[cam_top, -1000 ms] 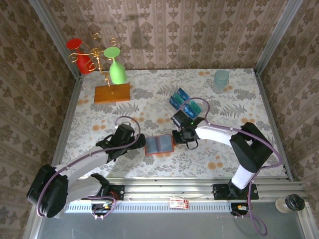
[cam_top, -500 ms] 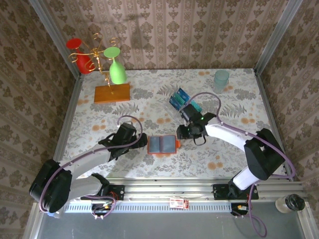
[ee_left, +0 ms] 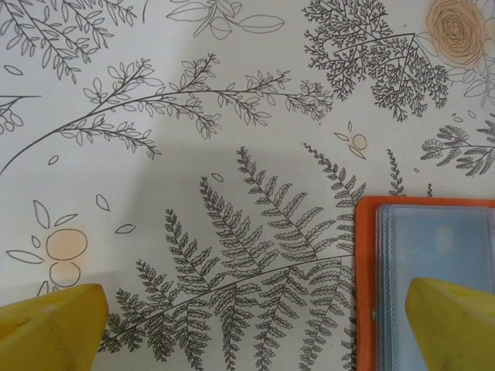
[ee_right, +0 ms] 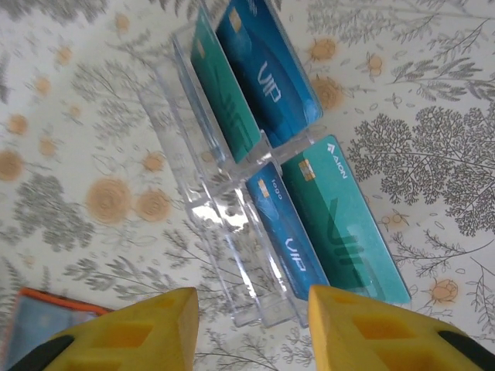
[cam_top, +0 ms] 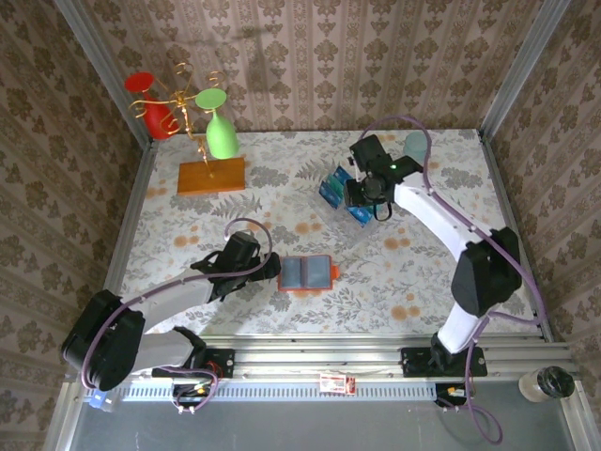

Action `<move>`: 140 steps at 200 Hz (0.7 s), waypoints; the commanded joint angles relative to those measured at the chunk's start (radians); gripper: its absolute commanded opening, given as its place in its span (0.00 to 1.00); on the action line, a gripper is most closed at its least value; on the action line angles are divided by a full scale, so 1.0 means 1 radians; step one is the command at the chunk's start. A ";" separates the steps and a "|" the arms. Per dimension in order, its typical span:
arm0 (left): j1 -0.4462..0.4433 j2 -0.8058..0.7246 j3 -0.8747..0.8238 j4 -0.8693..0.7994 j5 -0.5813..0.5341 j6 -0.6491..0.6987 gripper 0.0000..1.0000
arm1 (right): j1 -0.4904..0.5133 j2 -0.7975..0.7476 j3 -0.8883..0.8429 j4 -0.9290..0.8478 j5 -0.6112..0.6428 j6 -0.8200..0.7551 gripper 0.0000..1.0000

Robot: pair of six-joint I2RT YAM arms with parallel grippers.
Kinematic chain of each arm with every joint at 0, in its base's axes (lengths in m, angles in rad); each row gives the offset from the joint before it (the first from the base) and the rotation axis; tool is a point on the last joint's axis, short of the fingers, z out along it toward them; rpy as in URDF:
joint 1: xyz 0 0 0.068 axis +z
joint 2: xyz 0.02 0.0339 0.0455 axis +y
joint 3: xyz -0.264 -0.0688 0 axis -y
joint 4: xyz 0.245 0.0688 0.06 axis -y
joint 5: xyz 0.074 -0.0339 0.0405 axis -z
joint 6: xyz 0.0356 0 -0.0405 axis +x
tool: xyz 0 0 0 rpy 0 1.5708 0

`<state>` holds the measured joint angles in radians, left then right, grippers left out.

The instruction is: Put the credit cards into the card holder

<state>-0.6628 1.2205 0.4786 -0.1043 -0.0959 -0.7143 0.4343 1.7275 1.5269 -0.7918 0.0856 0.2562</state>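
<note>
Wallpapered walls enclose the floral bench (cam_top: 423, 272). The card holder (cam_top: 306, 273) lies open near the front, the left pincer (ee_left: 255, 325) wide at its edge. The right pincer (ee_right: 251, 328) is partly open above the credit cards (ee_right: 267, 77) in a clear tray (ee_right: 209, 232).

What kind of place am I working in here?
Likely a staged robot test booth: wallpapered panels on three sides, a floral-print table, an aluminium mounting rail along the near edge.

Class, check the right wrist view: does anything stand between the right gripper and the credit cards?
Nothing visible does. The right gripper is open and faces the credit cards, which stand in slots of the clear tray; only its thin walls flank them.
</note>
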 commanded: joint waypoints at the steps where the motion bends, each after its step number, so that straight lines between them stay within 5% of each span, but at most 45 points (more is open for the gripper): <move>1: -0.008 0.011 0.009 0.022 0.016 0.003 1.00 | 0.001 0.061 0.049 -0.092 0.067 -0.063 0.39; 140: -0.017 0.030 0.014 0.034 0.017 -0.004 1.00 | 0.015 0.231 0.126 -0.111 0.159 -0.129 0.31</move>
<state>-0.6731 1.2392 0.4786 -0.0769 -0.0849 -0.7143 0.4431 1.9343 1.6207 -0.8719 0.2203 0.1509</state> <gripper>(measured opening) 0.999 0.314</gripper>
